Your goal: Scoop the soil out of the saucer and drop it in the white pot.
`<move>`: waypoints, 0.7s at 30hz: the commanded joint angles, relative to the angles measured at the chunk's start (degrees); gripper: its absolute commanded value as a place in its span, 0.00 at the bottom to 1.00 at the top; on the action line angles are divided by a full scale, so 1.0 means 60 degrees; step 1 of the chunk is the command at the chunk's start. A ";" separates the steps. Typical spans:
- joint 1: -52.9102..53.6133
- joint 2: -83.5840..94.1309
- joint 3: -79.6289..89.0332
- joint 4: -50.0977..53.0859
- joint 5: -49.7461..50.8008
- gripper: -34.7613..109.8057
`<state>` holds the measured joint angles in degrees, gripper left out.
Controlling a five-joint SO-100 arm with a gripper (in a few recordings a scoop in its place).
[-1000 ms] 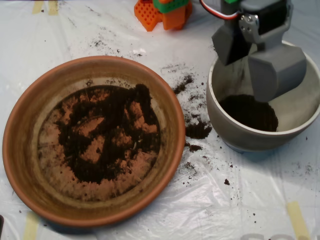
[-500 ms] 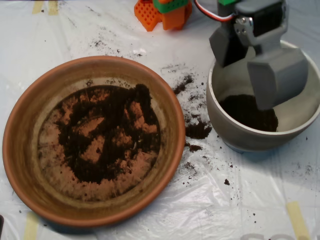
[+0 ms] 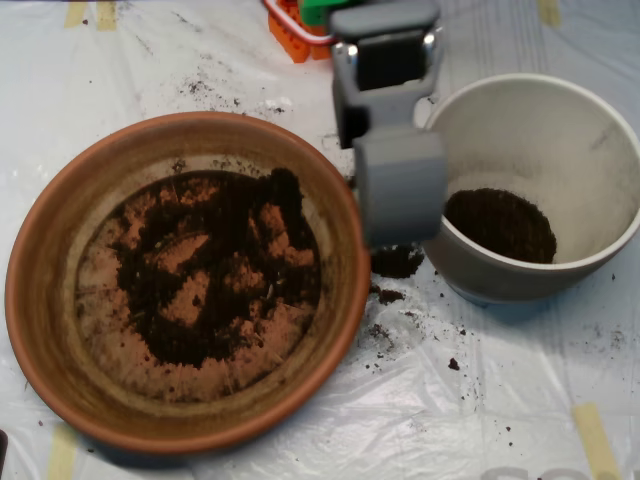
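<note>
The terracotta saucer (image 3: 60, 330) lies at the left, with dark soil (image 3: 215, 270) spread in patches over its floor. To the right stands the white pot (image 3: 590, 120), holding a dark heap of soil (image 3: 500, 225) at its bottom. My grey scoop (image 3: 396, 205) hangs over the gap between the saucer's right rim and the pot's left rim. It hides part of the spilled soil below it. I see no soil on its outer shell.
Spilled soil (image 3: 397, 262) lies on the plastic sheet between saucer and pot, with crumbs scattered around. An orange and green block (image 3: 300, 22) of the arm's base sits at the top edge. Tape strips (image 3: 596, 435) mark the sheet.
The scoop has swung left, from above the pot's inside to above the gap beside the saucer's right rim. The soil in the saucer and the pot looks unchanged.
</note>
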<state>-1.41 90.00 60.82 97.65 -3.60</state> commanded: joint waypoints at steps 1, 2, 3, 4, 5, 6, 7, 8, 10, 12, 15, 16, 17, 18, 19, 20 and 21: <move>0.1055 0.1025 0.0967 -0.0659 -0.0483 0.50; 0.1289 0.1099 0.1523 -0.0923 -0.0659 0.52; 0.1479 0.1187 0.2109 -0.1216 -0.0908 0.54; 0.1655 0.1289 0.2681 -0.1553 -0.1069 0.54; 0.1831 0.1392 0.3267 -0.1890 -0.1230 0.56; 0.1992 0.1494 0.3838 -0.2300 -0.1421 0.56; 0.2153 0.1567 0.4395 -0.2710 -0.1494 0.56; 0.2314 0.1582 0.4819 -0.3032 -0.1567 0.57; 0.2622 0.1479 0.5449 -0.3589 -0.1714 0.57; 0.2842 0.1260 0.5903 -0.4014 -0.1860 0.57; 0.3164 0.0747 0.6255 -0.4512 -0.2021 0.58; 0.3267 0.0542 0.6270 -0.4600 -0.2080 0.58; 0.3384 0.0337 0.6284 -0.4687 -0.2124 0.59; 0.3501 0.0132 0.6284 -0.4775 -0.2183 0.59; 0.3589 -0.0059 0.6284 -0.4834 -0.2285 0.59; 0.3691 -0.0278 0.6284 -0.4907 -0.2373 0.60; 0.3779 -0.0469 0.6284 -0.4980 -0.2461 0.61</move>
<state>19.07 87.10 98.79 68.99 -16.70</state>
